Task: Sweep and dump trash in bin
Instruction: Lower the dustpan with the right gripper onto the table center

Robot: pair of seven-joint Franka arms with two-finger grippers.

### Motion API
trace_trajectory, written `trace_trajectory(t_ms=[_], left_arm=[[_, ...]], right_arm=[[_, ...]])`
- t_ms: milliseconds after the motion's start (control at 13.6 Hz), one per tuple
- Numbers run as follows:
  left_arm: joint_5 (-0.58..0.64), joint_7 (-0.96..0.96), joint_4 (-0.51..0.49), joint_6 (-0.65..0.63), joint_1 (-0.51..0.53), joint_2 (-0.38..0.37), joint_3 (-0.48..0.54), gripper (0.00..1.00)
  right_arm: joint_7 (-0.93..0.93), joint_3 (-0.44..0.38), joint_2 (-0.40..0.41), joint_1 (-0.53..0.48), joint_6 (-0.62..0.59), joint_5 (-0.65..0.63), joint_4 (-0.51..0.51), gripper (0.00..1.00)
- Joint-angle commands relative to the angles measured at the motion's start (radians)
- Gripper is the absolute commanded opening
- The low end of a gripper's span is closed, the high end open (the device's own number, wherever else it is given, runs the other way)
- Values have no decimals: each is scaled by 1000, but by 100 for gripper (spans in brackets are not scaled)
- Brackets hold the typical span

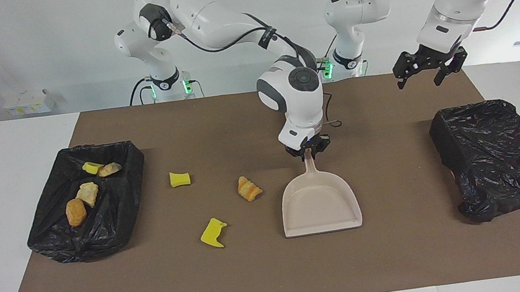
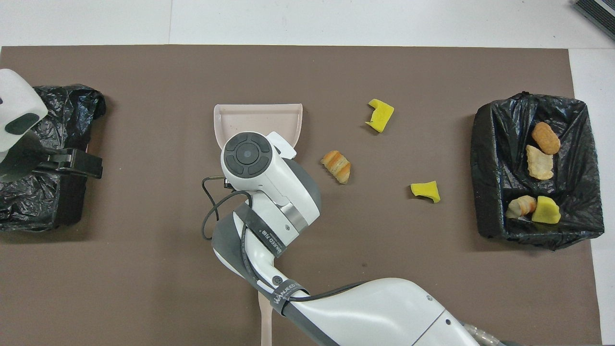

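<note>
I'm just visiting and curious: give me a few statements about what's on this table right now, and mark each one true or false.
1. The right gripper is shut on the dustpan handle. True.
2. The dustpan holds a piece of trash. False: it is empty.
3. Four pieces lie in the bin at the right arm's end. True.
4. The striped orange lump is inside a bin. False: it lies on the mat beside the dustpan.
5. The left gripper grips a brush. False: it is open, holding nothing, in the air.
</note>
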Motion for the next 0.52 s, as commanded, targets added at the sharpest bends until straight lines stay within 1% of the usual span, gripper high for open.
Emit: trace_trajectory(t_ms=[0, 147, 295, 442], left_arm=[[-4, 4, -28, 17, -1, -16, 2, 100], [-4, 4, -29, 17, -1, -14, 2, 100], [-4, 2, -32, 29, -1, -13, 2, 100], [-4, -4, -34, 39, -4, -10, 2, 100]], right_arm=[[23, -1, 16, 0, 30, -39, 10, 99], [20, 2, 3, 17, 19, -70, 10, 100], [17, 3, -50, 4, 1, -67, 2, 100], [11, 4, -96, 5, -47, -67, -15, 100]])
